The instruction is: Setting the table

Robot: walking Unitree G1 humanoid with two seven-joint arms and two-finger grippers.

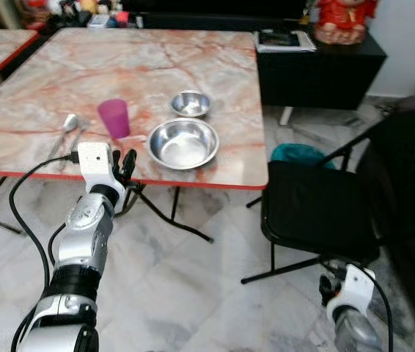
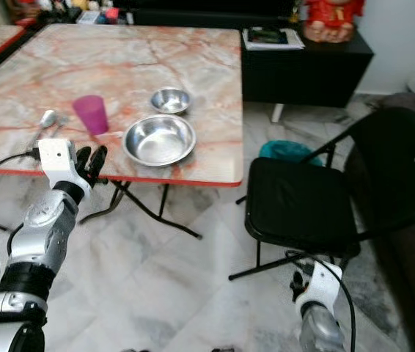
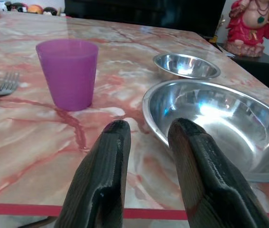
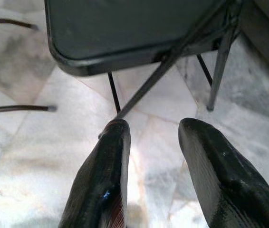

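My left claw (image 1: 125, 166) hovers at the red-trimmed near edge of the pink-veined marble worktop (image 1: 149, 66), its two black fingers (image 3: 107, 166) parted with nothing between them. Just past the fingertips sits the large shiny steel bowl (image 1: 183, 143), and beyond it, near but apart, the small steel bowl (image 1: 191, 103). To the left of the large bowl stands the purple plastic cup (image 1: 114, 118), upright, and further left lie a metal spoon (image 1: 68, 123) and a metal fork (image 3: 4, 85) side by side. Nothing lies between my left claw and the large bowl.

To the right of the worktop stands a black folding chair (image 1: 317, 209), with a teal bin (image 1: 296, 153) on the floor behind it. A black cabinet (image 1: 317, 70) stands past the worktop's far right corner, carrying a red figurine (image 1: 343, 20) and a stack of papers (image 1: 284, 39).

My right claw (image 4: 151, 128) hangs low over the pale marble floor (image 4: 25, 161), fingers apart and empty, beside the chair's thin black legs and under its seat edge.

My left wrist view gives the fork's tines clearly, which the head views blur; the head views give the chair and cabinet.
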